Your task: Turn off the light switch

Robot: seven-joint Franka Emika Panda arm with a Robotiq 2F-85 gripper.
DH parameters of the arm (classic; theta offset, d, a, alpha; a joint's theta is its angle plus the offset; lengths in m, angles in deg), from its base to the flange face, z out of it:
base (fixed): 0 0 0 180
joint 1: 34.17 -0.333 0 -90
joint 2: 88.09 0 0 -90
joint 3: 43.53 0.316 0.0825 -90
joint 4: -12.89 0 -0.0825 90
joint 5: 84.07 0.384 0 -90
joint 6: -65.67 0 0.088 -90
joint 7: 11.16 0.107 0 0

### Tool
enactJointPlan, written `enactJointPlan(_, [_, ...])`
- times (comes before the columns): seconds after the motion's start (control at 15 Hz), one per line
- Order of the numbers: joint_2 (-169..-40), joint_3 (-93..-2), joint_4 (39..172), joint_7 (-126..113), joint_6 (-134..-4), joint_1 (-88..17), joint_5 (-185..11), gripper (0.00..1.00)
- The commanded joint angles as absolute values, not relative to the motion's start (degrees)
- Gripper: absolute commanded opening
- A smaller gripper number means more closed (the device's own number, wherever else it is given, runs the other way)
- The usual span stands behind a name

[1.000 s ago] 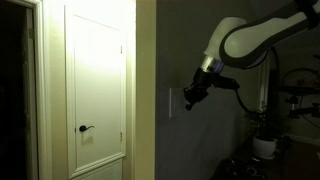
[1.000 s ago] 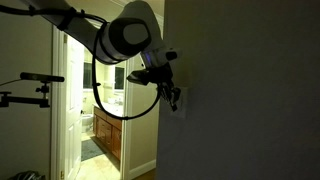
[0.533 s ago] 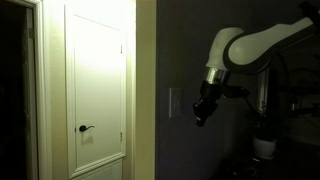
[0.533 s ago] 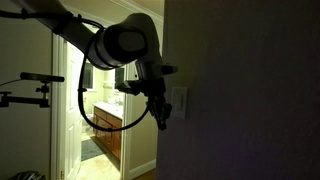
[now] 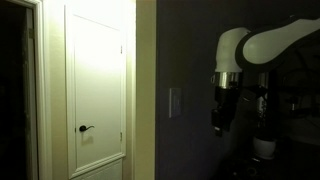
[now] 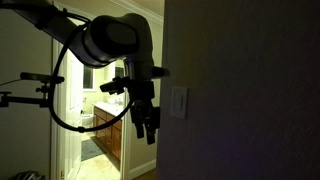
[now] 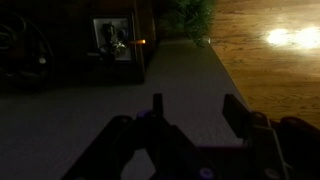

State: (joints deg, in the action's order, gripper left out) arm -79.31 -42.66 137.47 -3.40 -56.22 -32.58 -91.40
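Exterior view: light switch [image 5: 175, 102], a white plate on the dark wall beside the lit door [image 5: 95, 80]. The arm [image 5: 262, 40] hangs its jaws downward, near the plate but clear of it.

Exterior view: light switch [image 6: 179, 102], nothing touching it. The arm [image 6: 110, 38] holds the jaws below and beside it, apart.

Wrist view: jaws spread wide, empty, facing the wooden floor [image 7: 270, 60]. The switch is not shown.

Progress, judged: this wall lies in darkness, so the press looks done. The rocker's position is too small to confirm.
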Motion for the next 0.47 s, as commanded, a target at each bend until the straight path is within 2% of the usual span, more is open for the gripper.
enactJointPlan(0.0, [-76.2,-42.8,140.0,-4.3,-52.3,-32.6,-92.9,0.95])
enactJointPlan(0.13, [-76.0,-42.8,140.2,-4.5,-51.3,-32.7,-92.8,1.0])
enactJointPlan(0.27, [-78.3,-42.8,138.2,-3.8,-52.5,-32.7,-91.9,0.96])
enactJointPlan(0.4, [-78.4,-42.8,138.1,-3.8,-52.6,-32.7,-91.9,1.0])
